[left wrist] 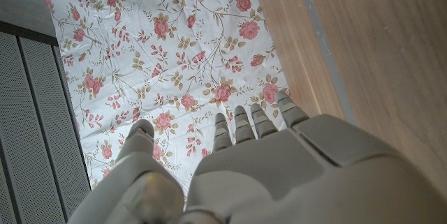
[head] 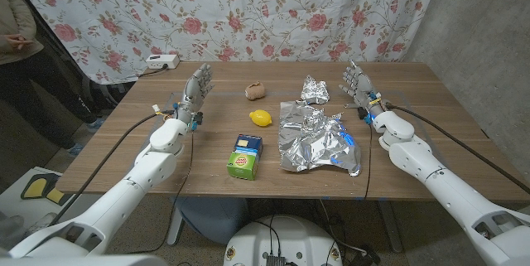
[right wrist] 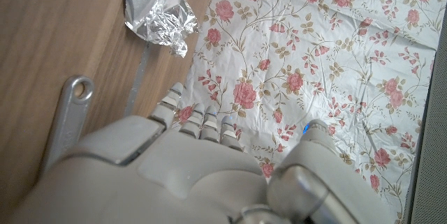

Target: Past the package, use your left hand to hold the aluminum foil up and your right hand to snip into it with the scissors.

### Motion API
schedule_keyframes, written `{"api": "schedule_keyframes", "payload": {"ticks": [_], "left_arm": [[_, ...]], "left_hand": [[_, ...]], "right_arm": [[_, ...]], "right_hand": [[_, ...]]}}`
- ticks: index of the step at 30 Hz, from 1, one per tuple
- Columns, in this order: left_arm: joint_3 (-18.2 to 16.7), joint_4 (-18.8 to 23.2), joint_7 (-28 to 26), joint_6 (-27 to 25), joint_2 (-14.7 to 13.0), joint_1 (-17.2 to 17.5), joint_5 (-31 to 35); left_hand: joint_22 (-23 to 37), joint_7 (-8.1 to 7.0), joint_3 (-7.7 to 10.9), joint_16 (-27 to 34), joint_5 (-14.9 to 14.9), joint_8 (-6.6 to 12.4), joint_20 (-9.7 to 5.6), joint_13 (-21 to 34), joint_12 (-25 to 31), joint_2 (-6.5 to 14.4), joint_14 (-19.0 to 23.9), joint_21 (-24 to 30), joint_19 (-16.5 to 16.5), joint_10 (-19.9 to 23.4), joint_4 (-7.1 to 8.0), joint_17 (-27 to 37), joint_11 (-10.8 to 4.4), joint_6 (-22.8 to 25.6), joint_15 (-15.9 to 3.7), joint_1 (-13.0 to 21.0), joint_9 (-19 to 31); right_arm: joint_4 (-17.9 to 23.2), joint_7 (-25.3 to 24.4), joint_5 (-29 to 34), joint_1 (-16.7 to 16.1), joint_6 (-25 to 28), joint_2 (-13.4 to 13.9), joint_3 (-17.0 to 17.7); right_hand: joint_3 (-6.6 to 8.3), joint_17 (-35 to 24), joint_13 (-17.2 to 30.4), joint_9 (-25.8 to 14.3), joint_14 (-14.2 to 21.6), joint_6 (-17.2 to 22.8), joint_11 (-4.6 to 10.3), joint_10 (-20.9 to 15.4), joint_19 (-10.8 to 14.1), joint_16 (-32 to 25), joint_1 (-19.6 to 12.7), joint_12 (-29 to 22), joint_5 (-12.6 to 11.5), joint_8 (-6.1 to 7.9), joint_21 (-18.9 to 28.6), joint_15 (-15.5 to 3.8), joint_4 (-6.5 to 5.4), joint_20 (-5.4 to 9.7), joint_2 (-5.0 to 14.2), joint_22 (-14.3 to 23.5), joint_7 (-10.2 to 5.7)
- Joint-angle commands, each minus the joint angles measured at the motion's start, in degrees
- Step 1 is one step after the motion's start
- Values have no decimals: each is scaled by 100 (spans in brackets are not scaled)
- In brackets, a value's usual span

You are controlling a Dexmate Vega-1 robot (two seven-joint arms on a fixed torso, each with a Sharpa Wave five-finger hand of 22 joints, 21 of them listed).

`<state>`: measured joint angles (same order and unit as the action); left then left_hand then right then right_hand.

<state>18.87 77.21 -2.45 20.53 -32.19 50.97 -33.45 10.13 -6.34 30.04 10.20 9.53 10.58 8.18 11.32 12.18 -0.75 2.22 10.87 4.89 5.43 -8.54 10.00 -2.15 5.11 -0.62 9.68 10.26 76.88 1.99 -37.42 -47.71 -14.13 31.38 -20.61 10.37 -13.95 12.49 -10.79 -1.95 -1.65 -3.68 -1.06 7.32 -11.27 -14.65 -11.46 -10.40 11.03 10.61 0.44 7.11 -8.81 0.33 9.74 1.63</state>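
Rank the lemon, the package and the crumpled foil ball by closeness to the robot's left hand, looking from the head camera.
From the left hand:
1. Lemon, toward the table's middle.
2. Package, nearer the front edge; not much farther than the lemon.
3. Crumpled foil ball, over by the right hand.

Place: a makeshift robot test room is being suggested.
Backdrop: a floral sheet (head: 248,9) is being hung as a curtain behind the wooden surface (head: 124,146).
Wall: bare grey concrete (head: 480,42) is being shown beside it.
Wiring: a power strip (head: 162,62) is being kept on the surface's far corner.
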Motion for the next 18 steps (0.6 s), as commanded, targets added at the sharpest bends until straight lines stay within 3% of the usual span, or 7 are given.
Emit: {"api": "schedule_keyframes", "payload": {"ticks": [1, 18], "left_arm": [[-54, 162, -323, 18, -132, 121, 279], [-196, 328, -749, -31, -293, 286, 551]], "left_hand": [[19, -71, 26, 10, 36, 30, 17, 22, 32, 14, -13, 0, -35, 54, -8, 28, 8, 0, -2, 94, 32], [19, -76, 40, 18, 41, 43, -11, 24, 45, 41, -36, 4, -61, 87, -14, 27, 17, 27, -7, 138, 32]], "right_arm": [[-54, 136, -27, 13, -110, 64, 47], [-70, 137, 36, 13, -195, 53, 25]], "right_hand": [[19, -4, 16, -12, -81, -46, -21, 19, -44, -31, -58, -23, -11, 26, 13, -17, 9, -8, 7, 19, 26], [26, 18, 9, -11, -115, -60, -24, 42, -81, -28, -84, -20, -7, 21, 8, -30, 22, 13, 17, 19, 11]]}}
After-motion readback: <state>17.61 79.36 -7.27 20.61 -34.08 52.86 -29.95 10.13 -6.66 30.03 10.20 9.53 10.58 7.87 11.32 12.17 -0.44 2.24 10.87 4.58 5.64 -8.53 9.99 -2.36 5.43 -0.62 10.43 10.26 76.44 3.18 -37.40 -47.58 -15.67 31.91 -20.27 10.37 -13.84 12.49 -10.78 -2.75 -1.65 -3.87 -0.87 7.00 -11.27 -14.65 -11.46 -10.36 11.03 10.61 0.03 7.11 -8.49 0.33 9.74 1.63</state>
